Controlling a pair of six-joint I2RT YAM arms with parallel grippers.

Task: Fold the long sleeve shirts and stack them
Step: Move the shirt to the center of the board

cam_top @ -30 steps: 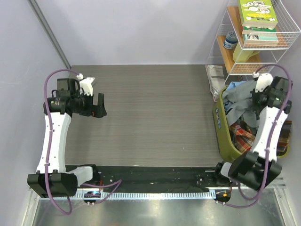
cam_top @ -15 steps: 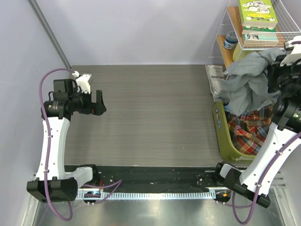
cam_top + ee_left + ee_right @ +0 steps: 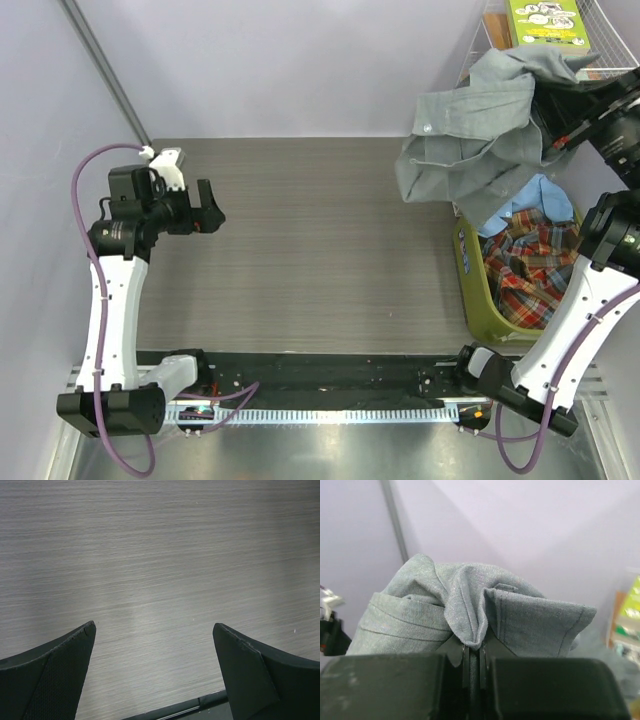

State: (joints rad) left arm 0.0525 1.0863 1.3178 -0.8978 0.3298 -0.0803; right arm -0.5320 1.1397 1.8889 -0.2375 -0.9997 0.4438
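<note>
No writing can be read in any view. The green book (image 3: 545,22) on the wire shelf (image 3: 612,30), just behind and above the right jaws, has a white picture panel with print too small to make out. The olive bin (image 3: 468,268) below those jaws bears pale marks on its side wall, likewise too small to read.

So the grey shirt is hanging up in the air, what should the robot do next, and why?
Probably swing the right tool left and lower the grey shirt onto the table. The tool is shut on a pinch of cloth, the shirt hangs crumpled by the basket, and folding needs a flat place.
</note>
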